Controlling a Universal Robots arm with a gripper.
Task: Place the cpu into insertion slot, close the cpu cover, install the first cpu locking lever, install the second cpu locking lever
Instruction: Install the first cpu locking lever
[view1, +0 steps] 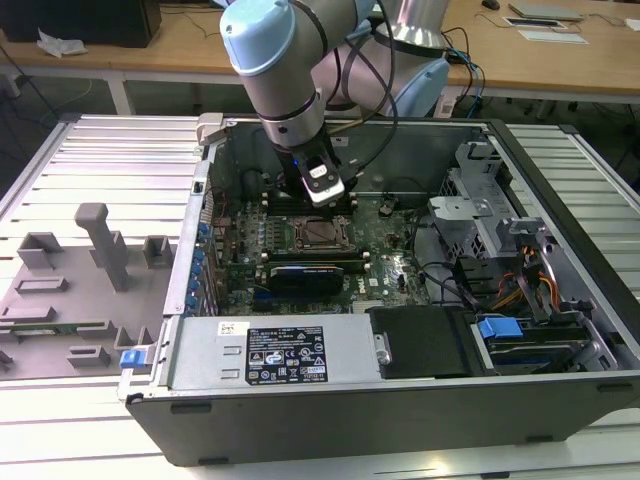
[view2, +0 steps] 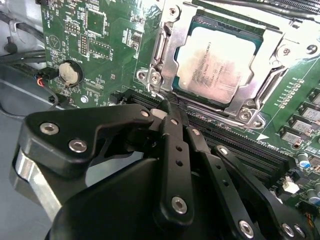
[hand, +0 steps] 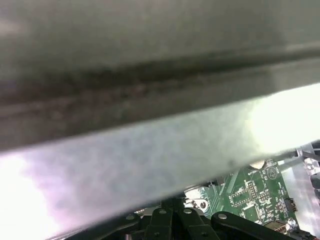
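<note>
The cpu (view2: 217, 62), a square chip with a dull silver top, lies in the insertion slot (view1: 318, 236) on the green board. The cpu cover (view2: 175, 30), a silver frame with a window, lies flat around it. A thin metal lever (view2: 158, 47) runs along one side of the socket. My black gripper (view2: 166, 106) is shut, and its tips hover by the socket's corner, next to the lever's end. I cannot tell whether they touch. In the exterior view the gripper (view1: 325, 190) hangs just behind the socket, inside the open computer case.
Long black memory slots (view2: 240, 145) run beside the socket, under the fingers. A coin battery (view2: 70, 72) sits on the board. A black graphics card (view1: 305, 275), the power supply (view1: 270, 350) and a drive cage (view1: 480, 200) crowd the case. A grey case wall (hand: 150, 75) is close by.
</note>
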